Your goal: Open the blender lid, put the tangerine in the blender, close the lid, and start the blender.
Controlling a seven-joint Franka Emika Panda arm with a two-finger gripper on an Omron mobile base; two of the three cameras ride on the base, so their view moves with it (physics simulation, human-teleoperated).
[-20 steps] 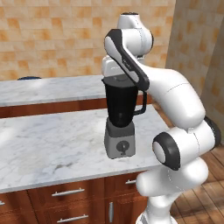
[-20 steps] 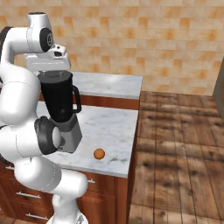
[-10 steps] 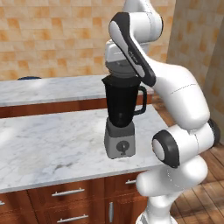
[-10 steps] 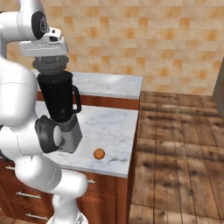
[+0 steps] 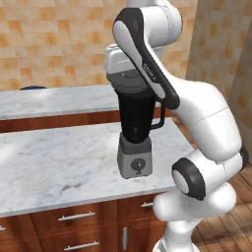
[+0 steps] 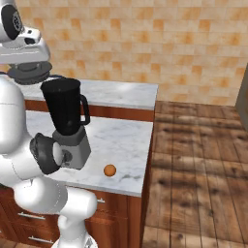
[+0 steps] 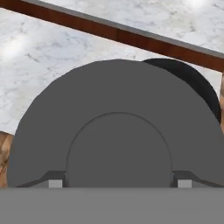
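The blender (image 5: 135,129) (image 6: 66,121) stands on the near marble counter, a black jar on a grey base with a dial. Its top is open. My gripper (image 5: 127,73) (image 6: 28,64) (image 7: 118,181) is shut on the raised centre of the blender lid (image 5: 129,81) (image 6: 30,72) (image 7: 118,131), a dark grey disc held just above rim height and off to the jar's side. In the hand view the jar's black rim (image 7: 199,85) peeks out past the lid. The tangerine (image 6: 110,170) lies on the counter, right of the blender base and near the front edge.
A second, higher marble counter (image 5: 54,101) (image 6: 121,92) runs behind along the tiled wall. A dark blue object (image 5: 32,88) sits at its far left. Drawers (image 5: 78,216) are below the front edge, and wooden floor (image 6: 198,169) lies to the right.
The arm has risen and carried the lid up off the jar and to its side; the jar top now stands open. Blender and tangerine have not moved.
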